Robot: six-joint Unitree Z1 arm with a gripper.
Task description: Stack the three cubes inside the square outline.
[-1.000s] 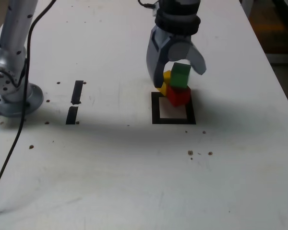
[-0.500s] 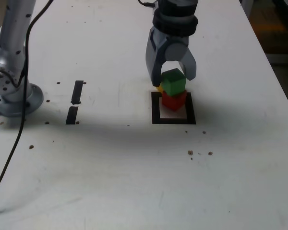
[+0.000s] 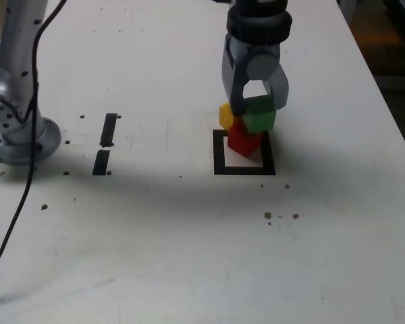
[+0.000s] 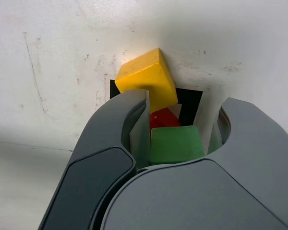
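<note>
Pincer [image 3: 260,106] grips the small green cube [image 3: 260,119]; it should centre this over the small red cube [image 3: 242,142], then release gently.

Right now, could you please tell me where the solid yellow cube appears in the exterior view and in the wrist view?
Exterior view: the solid yellow cube peeks out just left of the gripper, behind the solid red cube.
Wrist view: it lies beyond the fingertips, overlapping the black tape square.
Shared landmark: the solid green cube at the gripper's fingers.
</note>
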